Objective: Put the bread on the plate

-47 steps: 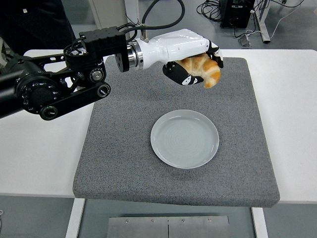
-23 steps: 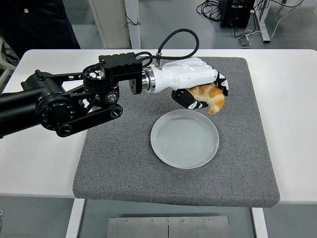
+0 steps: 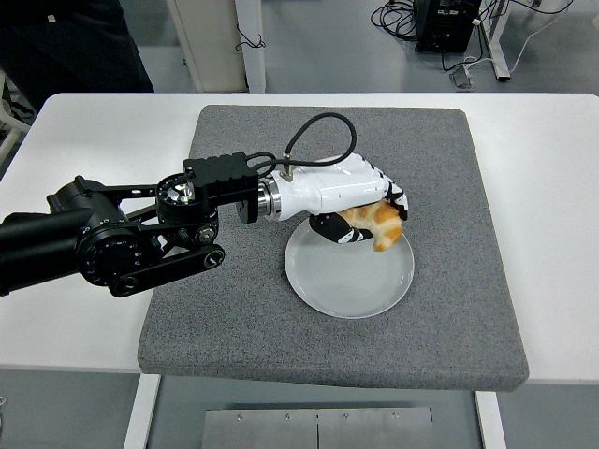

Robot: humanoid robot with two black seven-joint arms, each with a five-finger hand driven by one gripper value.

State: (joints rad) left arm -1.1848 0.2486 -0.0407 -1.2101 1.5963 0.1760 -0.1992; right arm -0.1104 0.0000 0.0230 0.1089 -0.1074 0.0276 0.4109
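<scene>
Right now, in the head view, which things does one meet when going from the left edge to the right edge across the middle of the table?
Bare white table → black left arm → grey mat → white left hand → bread held over the plate → grey mat again → bare white table.

The bread (image 3: pixel 379 224) is a golden-brown, curved piece, held above the plate's far part. The plate (image 3: pixel 349 281) is round, pale grey, and empty.

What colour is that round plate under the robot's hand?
The round ceramic plate is pale grey-blue, plain, with no pattern. The head view shows it best.
</scene>
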